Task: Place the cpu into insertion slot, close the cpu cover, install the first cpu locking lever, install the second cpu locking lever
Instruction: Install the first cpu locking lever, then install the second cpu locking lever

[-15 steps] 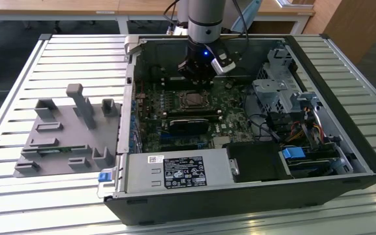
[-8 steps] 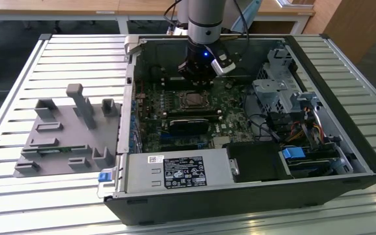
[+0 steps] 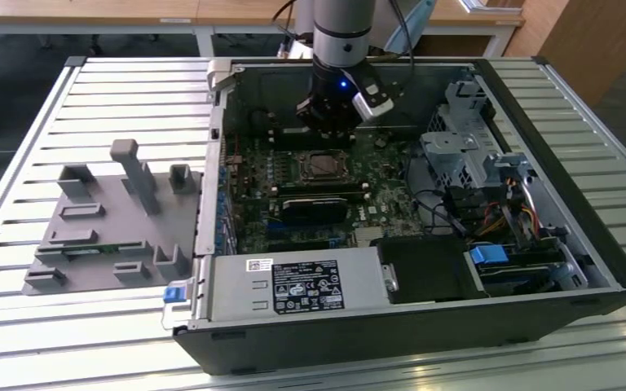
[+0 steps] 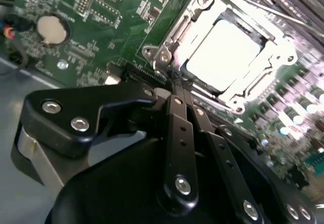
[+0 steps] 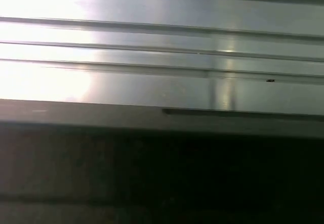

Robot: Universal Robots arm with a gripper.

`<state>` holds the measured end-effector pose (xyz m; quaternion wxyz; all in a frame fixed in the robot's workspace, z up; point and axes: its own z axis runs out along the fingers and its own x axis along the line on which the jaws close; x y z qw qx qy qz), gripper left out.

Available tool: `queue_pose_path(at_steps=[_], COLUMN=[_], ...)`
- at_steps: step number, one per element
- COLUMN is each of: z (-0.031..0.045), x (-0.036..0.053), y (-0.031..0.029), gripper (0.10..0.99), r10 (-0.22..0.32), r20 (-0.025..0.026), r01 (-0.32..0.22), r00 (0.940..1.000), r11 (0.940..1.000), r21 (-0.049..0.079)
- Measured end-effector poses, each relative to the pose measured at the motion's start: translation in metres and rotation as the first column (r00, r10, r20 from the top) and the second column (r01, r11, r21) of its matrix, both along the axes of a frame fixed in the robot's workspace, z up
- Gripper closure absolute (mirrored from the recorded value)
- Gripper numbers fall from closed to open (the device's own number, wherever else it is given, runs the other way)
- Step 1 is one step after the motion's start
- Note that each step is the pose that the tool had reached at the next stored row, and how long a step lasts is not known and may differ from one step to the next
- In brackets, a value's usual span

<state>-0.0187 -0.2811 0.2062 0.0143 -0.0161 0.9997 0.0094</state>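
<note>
In the second wrist view the claw (image 4: 179,89) has its fingers pressed together, holding nothing, the tips at the socket's edge. Just beyond lies the cpu (image 4: 223,51) in the insertion slot (image 4: 200,74), the cpu cover (image 4: 276,62) closed around it at about 1 o'clock. Judging from this, the lever needs slow, steady pushing.

pale grey slatted metal table (image 3: 52,106), long parallel ribs running across. directly on it: open black desktop computer case (image 3: 400,342) lying on its side, green board facing up inside, toward the exterior view's right. just beside it on the exterior view's left, flat grey plastic fixture tray (image 3: 95,244) with upright pegs and blocks. shiny slats of same table in first wrist view (image 5: 152,41).
</note>
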Motion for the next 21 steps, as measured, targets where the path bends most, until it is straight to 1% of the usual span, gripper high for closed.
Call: queue_pose_path(at_steps=[2, 3, 6, 15, 21], z=[0.0059, 0.0071, 0.0071, 0.0071, 0.0072], x=[0.0000, 0.0000, 0.0000, 0.0004, 0.0008], y=[0.0000, 0.0000, -0.0006, -0.0069, -0.0090], gripper=[0.980, 0.980, 0.980, 0.980, 0.980], r10=[0.000, 0.000, 0.000, 0.000, 0.000], r20=[0.0000, -0.0001, 0.0000, 0.0000, -0.0001], r01=[0.000, 0.000, 0.000, 0.000, 0.000], r00=[1.0000, 1.0000, 1.0000, 1.0000, 1.0000], r11=[1.0000, 1.0000, 1.0000, 1.0000, 1.0000], r21=[0.000, 0.000, 0.000, 0.000, 0.000])
